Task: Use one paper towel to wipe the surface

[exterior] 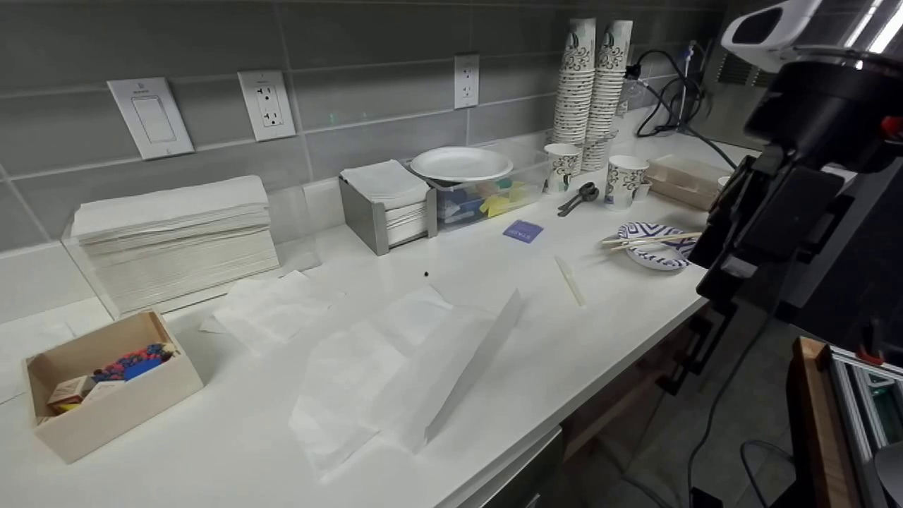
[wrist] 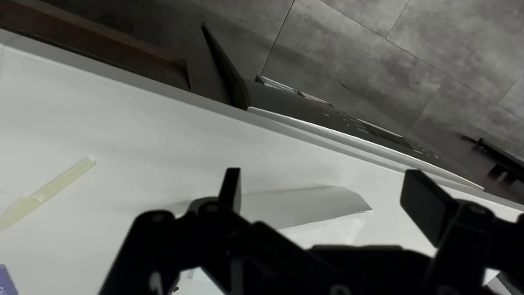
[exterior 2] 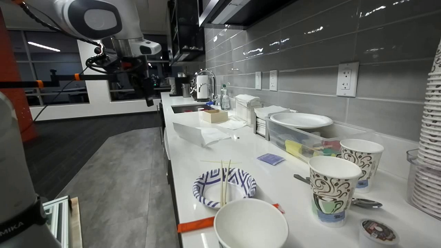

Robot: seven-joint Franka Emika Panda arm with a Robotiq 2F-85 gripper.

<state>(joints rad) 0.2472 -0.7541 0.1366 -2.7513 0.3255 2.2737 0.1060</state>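
Observation:
The paper towel [exterior: 367, 374] lies creased on the white countertop surface [exterior: 233, 451], with one long edge folded up and standing. It shows in both exterior views, also here [exterior 2: 196, 135]. In the wrist view the paper towel [wrist: 311, 205] appears between and below the fingers, partly hidden by the gripper body. My gripper [wrist: 323, 186] is open, with its fingers wide apart and nothing between them. In the exterior views the gripper [exterior: 695, 339] hangs above and beyond the counter's front edge, apart from the towel; it also shows here [exterior 2: 149, 98].
Another crumpled white sheet [exterior: 271, 307] lies by the stacked folded towels [exterior: 176, 247]. A wooden box [exterior: 113, 395], napkin holder [exterior: 388, 208], clear bin [exterior: 494, 194], cups [exterior: 624, 182], plastic knife [exterior: 569, 281] and patterned bowl [exterior: 656, 257] with chopsticks stand or lie on the counter.

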